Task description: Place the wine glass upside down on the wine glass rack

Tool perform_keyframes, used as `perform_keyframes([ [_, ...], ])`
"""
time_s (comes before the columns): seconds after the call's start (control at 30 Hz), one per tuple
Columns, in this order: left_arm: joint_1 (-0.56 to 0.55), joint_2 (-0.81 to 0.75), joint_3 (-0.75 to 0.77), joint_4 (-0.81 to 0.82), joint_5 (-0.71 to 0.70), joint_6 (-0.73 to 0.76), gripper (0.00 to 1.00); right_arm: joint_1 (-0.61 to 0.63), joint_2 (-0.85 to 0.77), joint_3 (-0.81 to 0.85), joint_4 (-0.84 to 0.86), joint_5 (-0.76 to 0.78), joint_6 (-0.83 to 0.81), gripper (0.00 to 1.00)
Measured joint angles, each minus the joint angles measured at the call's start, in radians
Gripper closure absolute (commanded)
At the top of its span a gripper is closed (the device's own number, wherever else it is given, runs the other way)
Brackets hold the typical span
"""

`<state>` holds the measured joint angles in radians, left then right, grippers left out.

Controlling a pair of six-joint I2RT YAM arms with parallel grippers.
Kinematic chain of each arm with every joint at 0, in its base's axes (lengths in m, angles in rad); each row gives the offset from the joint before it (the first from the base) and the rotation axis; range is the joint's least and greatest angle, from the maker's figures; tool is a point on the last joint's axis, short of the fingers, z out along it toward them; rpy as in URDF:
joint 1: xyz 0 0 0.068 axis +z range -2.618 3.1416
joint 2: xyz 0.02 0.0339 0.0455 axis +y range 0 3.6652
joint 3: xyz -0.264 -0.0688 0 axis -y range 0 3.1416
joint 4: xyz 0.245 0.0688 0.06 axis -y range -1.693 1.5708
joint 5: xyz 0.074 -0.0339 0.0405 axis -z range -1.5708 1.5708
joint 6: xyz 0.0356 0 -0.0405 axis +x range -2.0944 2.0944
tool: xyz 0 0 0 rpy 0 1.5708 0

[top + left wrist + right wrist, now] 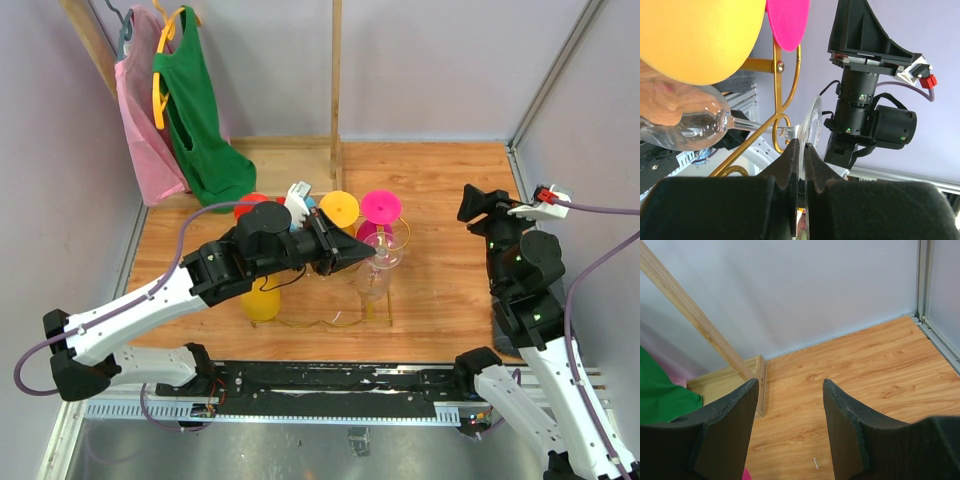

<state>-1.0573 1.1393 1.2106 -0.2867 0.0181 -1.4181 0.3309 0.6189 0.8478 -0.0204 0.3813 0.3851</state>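
A clear wine glass (374,272) hangs foot up at the right end of the gold wire wine glass rack (330,321). My left gripper (378,256) is shut on the rim of its foot. In the left wrist view the left gripper (802,145) pinches the thin clear foot (813,120). The stem (752,124) crosses a curled loop of the rack (784,85), and the bowl (687,120) is beyond it at the left. My right gripper (790,382) stands open over bare wood, far right of the rack, holding nothing.
Coloured glasses hang on the rack: a yellow one (262,300), a yellow foot (338,208), a pink foot (381,207) and a red one (250,205). A wooden post (336,90) stands behind. Pink and green garments (195,110) hang at the back left.
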Motion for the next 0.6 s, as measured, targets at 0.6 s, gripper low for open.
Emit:
perform_keyframes([
  [0.6,0.000,0.025,-0.012,0.000,0.006,0.000,0.88,0.000,0.014,0.000,0.000,-0.014,0.010,0.44],
])
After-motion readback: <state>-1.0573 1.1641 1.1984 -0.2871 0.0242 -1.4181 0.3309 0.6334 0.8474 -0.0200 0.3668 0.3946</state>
